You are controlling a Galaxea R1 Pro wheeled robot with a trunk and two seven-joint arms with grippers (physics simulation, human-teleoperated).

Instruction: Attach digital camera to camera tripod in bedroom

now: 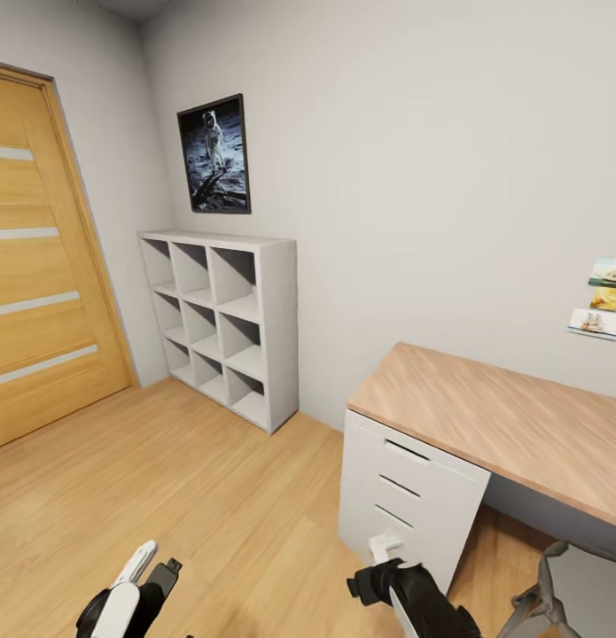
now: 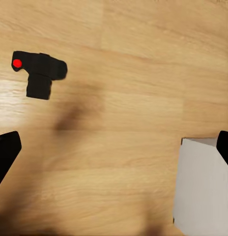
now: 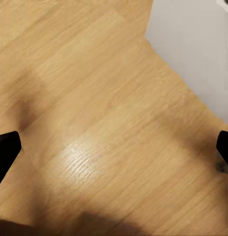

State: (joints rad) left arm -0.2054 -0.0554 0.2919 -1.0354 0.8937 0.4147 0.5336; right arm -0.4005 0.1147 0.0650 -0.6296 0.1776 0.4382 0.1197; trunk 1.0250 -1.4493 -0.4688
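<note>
The digital camera, small, black and boxy with a round red button, lies on the light wood floor in the left wrist view. It is well off to one side of my left gripper, which hangs above the floor, open and holding nothing. My right gripper is also open over bare planks, beside a white desk side. In the head view both arms sit low at the frame's bottom, with the left gripper and the right gripper. The camera tripod is out of view.
White cube shelves stand against the far wall under a framed astronaut poster. A wooden door is at the left. The wood-topped white desk with drawers stands close on the right, with a grey stool beside it. A white surface shows at the lower right of the left wrist view.
</note>
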